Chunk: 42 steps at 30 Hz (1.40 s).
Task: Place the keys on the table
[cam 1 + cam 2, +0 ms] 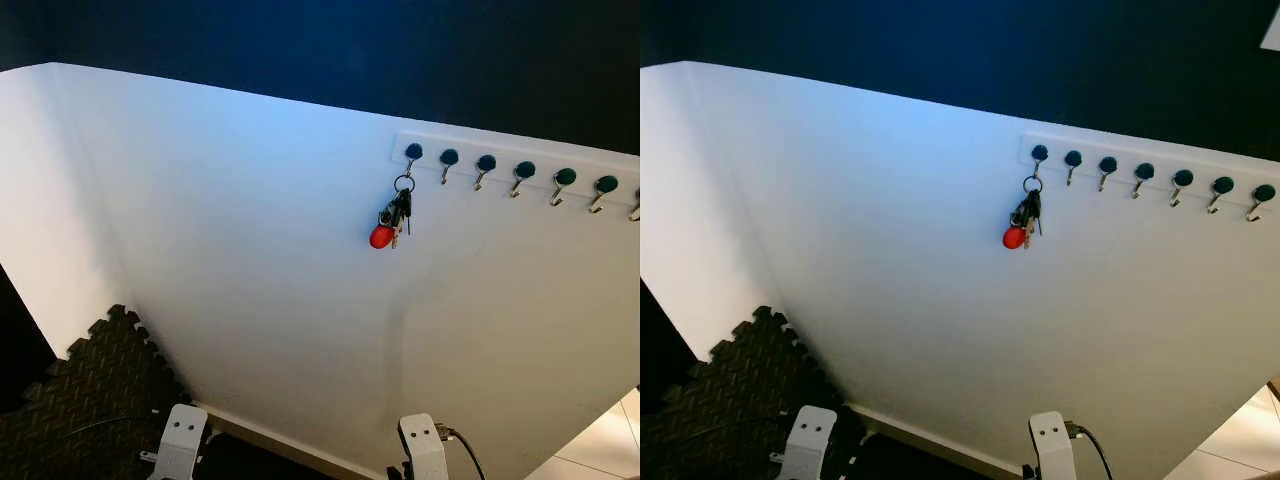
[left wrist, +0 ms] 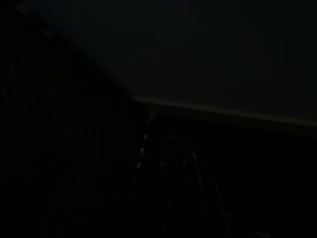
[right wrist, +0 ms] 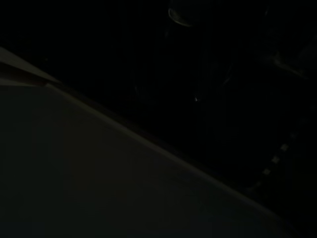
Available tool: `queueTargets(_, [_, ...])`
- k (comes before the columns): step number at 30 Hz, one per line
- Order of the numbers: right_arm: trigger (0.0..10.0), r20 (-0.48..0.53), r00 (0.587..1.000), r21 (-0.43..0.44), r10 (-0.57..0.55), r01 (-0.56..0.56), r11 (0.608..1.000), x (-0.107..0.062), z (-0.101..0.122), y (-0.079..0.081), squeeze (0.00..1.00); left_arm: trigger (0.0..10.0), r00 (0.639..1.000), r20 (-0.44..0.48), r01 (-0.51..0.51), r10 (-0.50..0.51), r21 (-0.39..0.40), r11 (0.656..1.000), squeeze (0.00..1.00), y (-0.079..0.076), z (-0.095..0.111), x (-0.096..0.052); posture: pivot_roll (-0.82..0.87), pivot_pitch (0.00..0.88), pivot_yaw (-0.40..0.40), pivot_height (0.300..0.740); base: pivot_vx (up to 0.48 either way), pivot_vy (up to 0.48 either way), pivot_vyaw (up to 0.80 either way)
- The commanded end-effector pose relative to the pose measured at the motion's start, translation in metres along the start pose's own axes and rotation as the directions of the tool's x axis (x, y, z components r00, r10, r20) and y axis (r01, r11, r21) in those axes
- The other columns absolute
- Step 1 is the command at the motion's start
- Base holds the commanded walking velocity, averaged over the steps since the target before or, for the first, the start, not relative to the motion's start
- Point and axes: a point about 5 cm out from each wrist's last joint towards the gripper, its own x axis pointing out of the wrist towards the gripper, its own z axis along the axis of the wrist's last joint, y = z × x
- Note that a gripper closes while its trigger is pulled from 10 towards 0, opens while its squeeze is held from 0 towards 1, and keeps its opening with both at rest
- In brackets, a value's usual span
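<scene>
We stand facing a white wall (image 1: pixel 250 250) with a rack of hooks (image 1: pixel 520 165) toward two o'clock, and the keys (image 1: pixel 393 215) hang from the hook at its nine o'clock end, a ring over the hook with a dark fob, a few metal keys and a red tag (image 1: pixel 381 237) dangling at six o'clock beneath it. Both our arms hang low: the left arm (image 1: pixel 180 440) at seven o'clock and the right arm (image 1: pixel 424 447) at five o'clock, well apart from the keys. Whether either gripper is spread or closed we cannot tell, since the wrist views are too dark to make it out. We judge the bunch light, loose and apt to swing and jingle, with hard, slick pieces. The dark fob looks like the surest place to pinch, lifting so the ring clears the hook. No table is in sight yet.
</scene>
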Motion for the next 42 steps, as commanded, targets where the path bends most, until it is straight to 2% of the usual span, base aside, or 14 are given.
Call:
queueTargets(1, [10.0, -0.006, 1.000, 0.014, -0.015, 0.015, 1.000, -0.001, -0.001, -0.004, 0.00, 10.0, 1.000, -0.007, 0.013, -0.012, 0.006, 1.000, 0.00, -0.005, 0.001, 0.002, 0.13, 0.034, -0.080, 0.740, 0.000, -0.292, 0.00])
queueTargets(7, [10.0, -0.004, 1.000, 0.013, -0.014, 0.014, 1.000, -0.001, -0.001, -0.005, 0.00, 10.0, 1.000, -0.008, 0.011, -0.011, 0.017, 1.000, 0.00, -0.009, 0.002, 0.003, 0.12, 0.037, -0.082, 0.740, 0.000, -0.462, 0.00])
queueTargets(9, [10.0, 0.000, 1.000, 0.015, -0.013, 0.013, 1.000, -0.001, 0.000, -0.004, 0.00, 10.0, 1.000, -0.020, -0.010, 0.009, -0.035, 0.999, 0.00, -0.008, 0.002, 0.004, 0.12, 0.037, -0.082, 0.740, 0.000, 0.000, 0.00])
queueTargets(20, [10.0, 0.012, 1.000, 0.014, -0.007, 0.006, 1.000, 0.001, 0.004, -0.003, 0.00, 10.0, 1.000, -0.017, -0.015, 0.015, -0.032, 0.999, 0.00, -0.006, 0.003, 0.005, 0.12, 0.037, -0.085, 0.740, 0.000, 0.000, 0.00])
queueTargets(32, [10.0, 0.026, 1.000, 0.006, 0.009, -0.009, 1.000, 0.003, 0.009, -0.001, 0.00, 10.0, 0.999, -0.027, -0.032, 0.032, -0.003, 0.999, 0.00, -0.004, 0.003, 0.005, 0.12, 0.035, -0.084, 0.740, 0.000, 0.000, 0.00])
queueTargets(37, [10.0, 0.048, 0.999, 0.004, 0.017, -0.017, 1.000, 0.005, 0.016, 0.002, 0.00, 10.0, 0.999, -0.029, -0.021, 0.022, 0.037, 0.999, 0.00, -0.006, 0.005, 0.007, 0.12, 0.037, -0.080, 0.740, 0.000, -0.480, 0.00])
queueTargets(38, [10.0, 0.062, 0.998, 0.003, 0.021, -0.021, 1.000, 0.006, 0.019, 0.003, 0.00, 10.0, 0.999, -0.029, -0.029, 0.029, -0.009, 1.000, 0.00, -0.006, 0.005, 0.007, 0.12, 0.037, -0.080, 0.740, 0.000, 0.000, 0.00])
queueTargets(39, [10.0, 0.062, 0.998, 0.003, 0.021, -0.021, 1.000, 0.006, 0.019, 0.003, 0.00, 10.0, 0.999, -0.029, -0.029, 0.029, -0.009, 1.000, 0.00, -0.006, 0.005, 0.007, 0.12, 0.037, -0.080, 0.740, 0.000, 0.000, 0.00])
queueTargets(40, [10.0, 0.072, 0.997, 0.002, 0.023, -0.023, 1.000, 0.006, 0.022, 0.004, 0.00, 10.0, 0.999, -0.030, -0.036, 0.034, -0.045, 0.998, 0.00, -0.006, 0.005, 0.007, 0.12, 0.039, -0.078, 0.740, 0.000, 0.000, 0.00])
queueTargets(42, [10.0, 0.087, 0.996, -0.007, 0.023, -0.023, 1.000, 0.007, 0.026, 0.004, 0.00, 10.0, 0.999, -0.030, -0.042, 0.041, -0.040, 0.998, 0.00, -0.005, 0.005, 0.007, 0.12, 0.039, -0.080, 0.740, 0.000, 0.000, 0.00])
